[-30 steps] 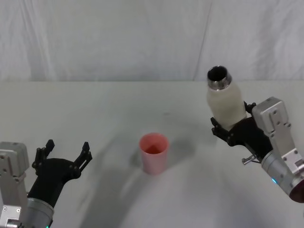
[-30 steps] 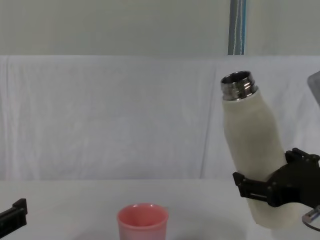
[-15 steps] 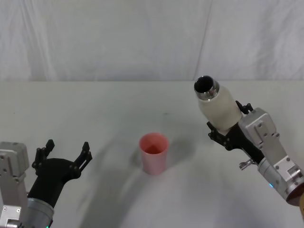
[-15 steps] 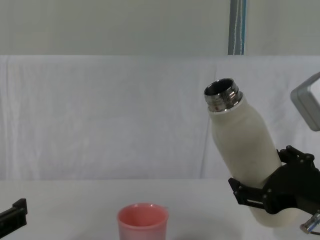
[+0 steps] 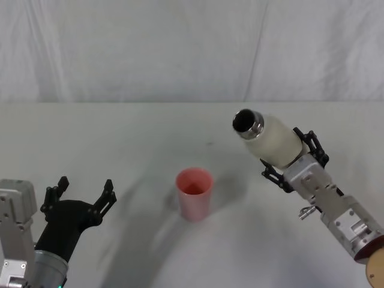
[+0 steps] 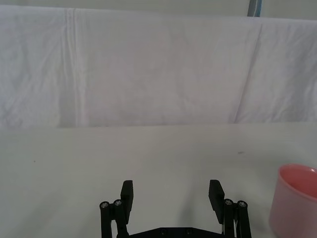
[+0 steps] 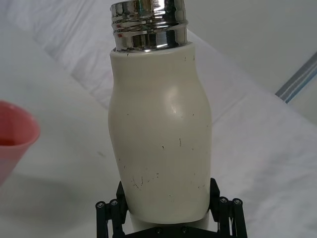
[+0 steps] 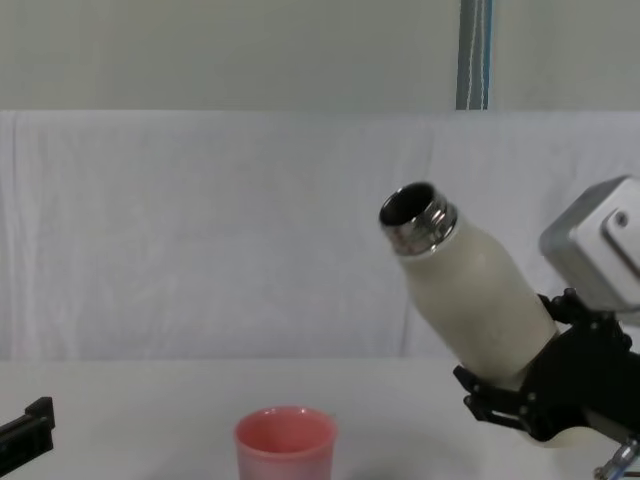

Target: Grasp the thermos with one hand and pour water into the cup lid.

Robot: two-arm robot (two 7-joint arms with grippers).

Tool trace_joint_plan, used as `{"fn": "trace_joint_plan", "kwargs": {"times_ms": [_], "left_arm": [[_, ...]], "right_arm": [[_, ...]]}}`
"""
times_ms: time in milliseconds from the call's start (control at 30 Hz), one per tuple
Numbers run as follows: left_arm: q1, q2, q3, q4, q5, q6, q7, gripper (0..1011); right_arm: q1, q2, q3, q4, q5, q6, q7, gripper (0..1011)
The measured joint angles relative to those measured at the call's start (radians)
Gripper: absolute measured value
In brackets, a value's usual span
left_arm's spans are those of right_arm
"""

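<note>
The cream-white thermos [image 5: 273, 139] [image 8: 475, 295] [image 7: 158, 129] hangs above the table at the right, tilted with its open steel neck [image 8: 414, 217] pointing up and left toward the cup lid. My right gripper [image 5: 293, 162] [image 7: 168, 218] is shut on its lower body. The pink cup lid [image 5: 194, 193] [image 8: 285, 442] [image 6: 296, 200] stands upright on the table near the middle, left of and below the neck, with a little liquid at its bottom. My left gripper [image 5: 83, 193] [image 6: 171, 194] rests open near the table's front left, apart from the cup lid.
A white tablecloth [image 5: 138, 138] covers the table, and a white draped backdrop [image 8: 200, 230] stands behind it. A vertical metal post [image 8: 475, 55] rises behind the backdrop at the right.
My right gripper has swung the thermos leftward and tipped it further over, so its neck now sits lower and closer to the cup lid. The left arm has not moved.
</note>
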Motion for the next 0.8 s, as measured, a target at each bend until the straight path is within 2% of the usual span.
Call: {"fn": "trace_joint_plan", "kwargs": {"times_ms": [300,500,800], "left_arm": [[0.000,0.000,0.000,0.000,0.000,0.000,0.000,1001],[0.000,0.000,0.000,0.000,0.000,0.000,0.000,1001],[0.000,0.000,0.000,0.000,0.000,0.000,0.000,1001]], "right_arm": [[0.013,0.012,-0.033,0.015,-0.097,-0.010,-0.012,961],[0.021,0.023,-0.048,0.018,-0.141,-0.007,-0.015,961],[0.035,0.038,-0.076,0.034,-0.231,0.002,-0.050,961]]}}
